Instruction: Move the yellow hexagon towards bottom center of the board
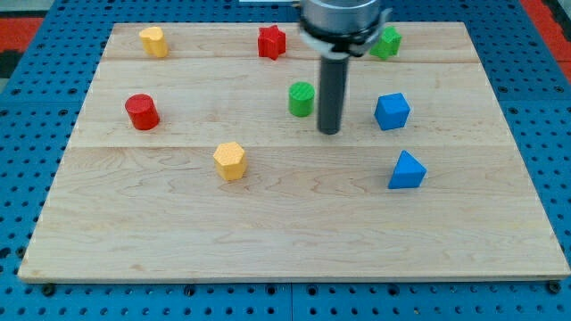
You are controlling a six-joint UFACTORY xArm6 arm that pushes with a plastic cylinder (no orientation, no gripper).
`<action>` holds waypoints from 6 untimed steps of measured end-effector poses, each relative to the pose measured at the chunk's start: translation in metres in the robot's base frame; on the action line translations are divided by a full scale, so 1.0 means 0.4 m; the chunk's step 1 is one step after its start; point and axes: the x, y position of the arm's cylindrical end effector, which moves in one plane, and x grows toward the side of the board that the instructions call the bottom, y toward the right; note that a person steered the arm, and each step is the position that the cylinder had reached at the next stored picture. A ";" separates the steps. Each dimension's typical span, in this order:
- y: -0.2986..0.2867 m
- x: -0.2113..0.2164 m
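Eight blocks dot the pale wooden board (294, 241) on blue pegboard (27, 299); my tip (329, 133) has no jaws.

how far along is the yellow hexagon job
Done: little that shows. The yellow hexagon sits left of centre, about mid-board, well short of the bottom edge of the board. In hand: my tip is apart from it, to the view's right, just beside the green cylinder. Left: bring the tip round above the hexagon and push it down and slightly rightward.
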 end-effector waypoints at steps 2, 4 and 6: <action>-0.217 -0.011; -0.392 0.174; -0.249 0.257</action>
